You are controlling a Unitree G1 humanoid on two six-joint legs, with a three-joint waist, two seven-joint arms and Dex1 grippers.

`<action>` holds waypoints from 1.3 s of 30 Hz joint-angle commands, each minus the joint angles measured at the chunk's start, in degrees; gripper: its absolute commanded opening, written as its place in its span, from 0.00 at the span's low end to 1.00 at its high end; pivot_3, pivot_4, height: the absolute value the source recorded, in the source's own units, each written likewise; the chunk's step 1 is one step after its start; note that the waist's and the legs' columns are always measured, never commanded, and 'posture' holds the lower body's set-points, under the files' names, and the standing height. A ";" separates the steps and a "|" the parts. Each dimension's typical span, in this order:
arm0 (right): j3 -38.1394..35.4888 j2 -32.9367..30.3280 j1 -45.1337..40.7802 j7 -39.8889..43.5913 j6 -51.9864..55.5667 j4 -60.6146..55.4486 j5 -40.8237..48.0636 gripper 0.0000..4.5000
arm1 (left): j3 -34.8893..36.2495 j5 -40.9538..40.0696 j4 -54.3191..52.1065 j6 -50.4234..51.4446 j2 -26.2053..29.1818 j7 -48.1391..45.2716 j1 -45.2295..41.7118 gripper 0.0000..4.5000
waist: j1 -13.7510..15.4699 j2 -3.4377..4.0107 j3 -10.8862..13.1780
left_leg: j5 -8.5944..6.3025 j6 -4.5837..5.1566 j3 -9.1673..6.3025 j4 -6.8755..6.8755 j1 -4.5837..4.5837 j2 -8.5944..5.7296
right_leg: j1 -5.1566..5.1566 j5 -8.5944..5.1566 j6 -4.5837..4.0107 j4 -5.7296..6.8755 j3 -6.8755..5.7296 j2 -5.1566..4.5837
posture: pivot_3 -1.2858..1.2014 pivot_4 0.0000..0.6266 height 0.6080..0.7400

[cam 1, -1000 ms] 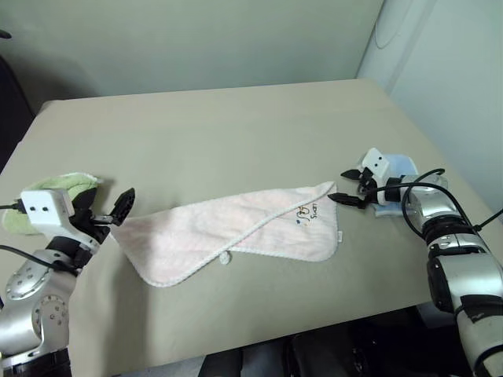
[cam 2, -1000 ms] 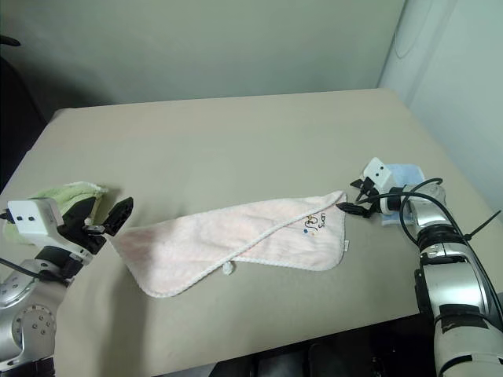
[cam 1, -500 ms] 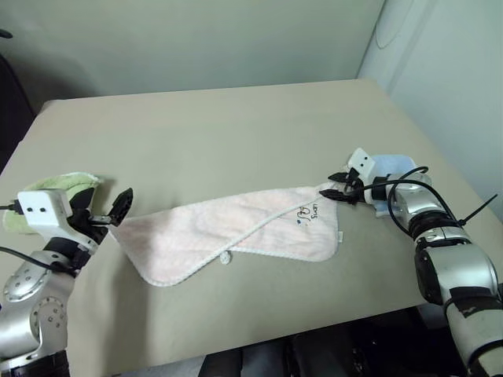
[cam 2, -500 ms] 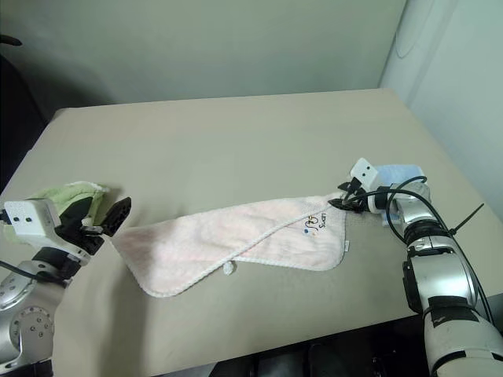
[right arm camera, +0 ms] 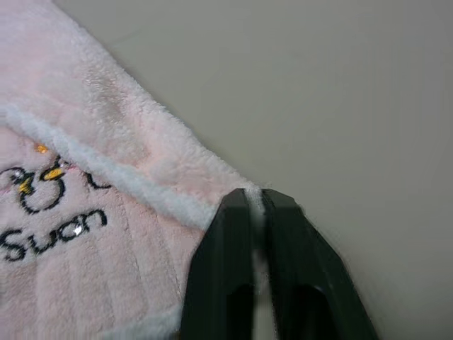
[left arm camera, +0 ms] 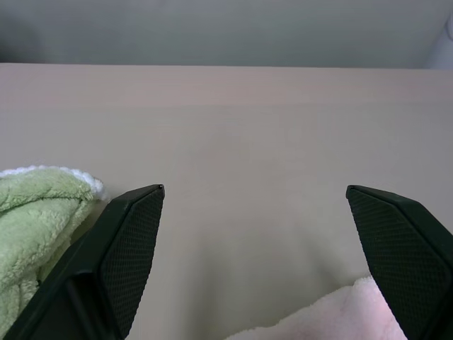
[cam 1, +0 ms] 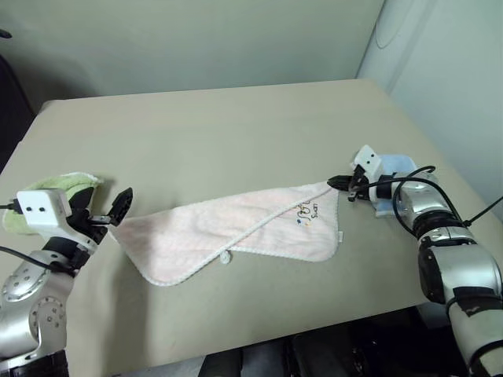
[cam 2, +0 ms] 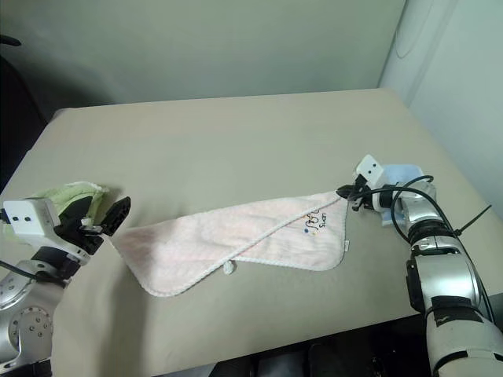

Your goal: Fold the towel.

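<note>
My right gripper [right arm camera: 255,202], spread wide a second ago, now pinches the far-right corner of the pink towel [cam 1: 236,228] lying mid-table [cam 1: 236,126]. Left gripper [left arm camera: 255,234] unchanged: released, beside the towel's left end.

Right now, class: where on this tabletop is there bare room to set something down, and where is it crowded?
The far half of the beige table, beyond the pale pink terry towel, lies bare, as does the near strip before it. Crowded: the left edge with the light green cloth and left gripper; the right edge with the light blue cloth and right gripper.
</note>
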 commanded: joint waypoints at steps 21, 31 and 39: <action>1.21 0.88 -0.69 -4.75 -5.66 1.46 -5.19 0.54 | 2.06 -0.68 -2.79 -0.65 1.26 -0.32 0.13 1.00 | -0.47 0.00 0.00 | -0.16 0.27 0.00 0.00 0.00 0.01 | -0.01 0.00 -0.01 0.01 0.00 0.00 | 0.52 0.24 1.00; 0.70 1.79 -0.88 -6.43 -6.51 1.94 -5.44 0.45 | 1.93 -0.67 -2.96 -0.39 1.17 -0.54 0.17 1.00 | -0.49 0.00 0.00 | -0.16 0.27 0.00 0.00 0.00 0.01 | -0.01 0.00 -0.01 0.00 -0.01 0.00 | 0.52 0.24 1.00; -0.06 2.06 -0.89 -5.38 -6.14 1.85 -4.64 0.01 | 1.36 0.40 -3.17 -0.22 3.07 -3.05 1.85 1.00 | -0.52 0.00 0.00 | -0.16 0.27 0.00 0.00 0.00 0.01 | -0.01 0.00 -0.01 0.00 -0.01 0.00 | 0.52 0.24 1.00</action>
